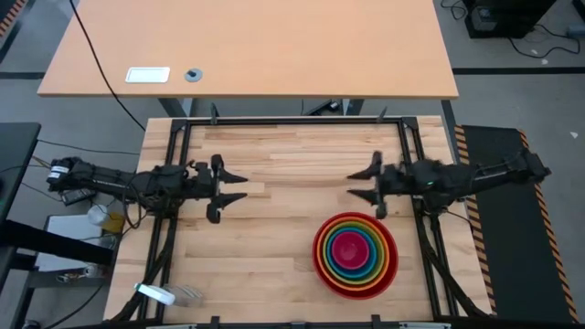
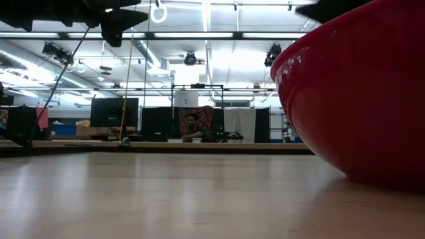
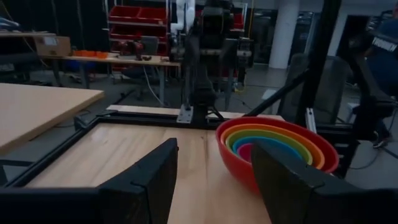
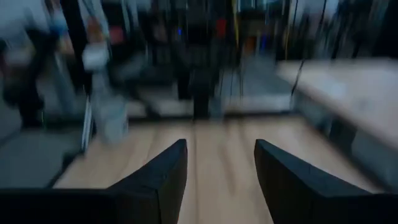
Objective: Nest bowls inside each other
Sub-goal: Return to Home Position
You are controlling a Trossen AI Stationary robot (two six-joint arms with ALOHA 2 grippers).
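Observation:
The bowls [image 1: 356,254] stand nested on the wooden table near its right front: a large red one outermost, then orange, yellow, lime green, blue and a magenta-pink one in the middle. The stack rests on the red bowl's base; its red wall [image 2: 362,99] fills the low view's right side, and the stack [image 3: 277,149] shows in the left wrist view. My left gripper [image 1: 238,186] hovers open at the table's left, pointing level toward the right. My right gripper [image 1: 358,182] hovers open above the table behind the bowls, pointing level toward the left. Neither touches a bowl.
A black metal frame [image 1: 292,122] runs around the table. Bare wood lies between the two grippers and left of the bowls. A second, lighter table [image 1: 247,46] stands beyond the far edge. A person sits far off in the room behind [image 2: 191,126].

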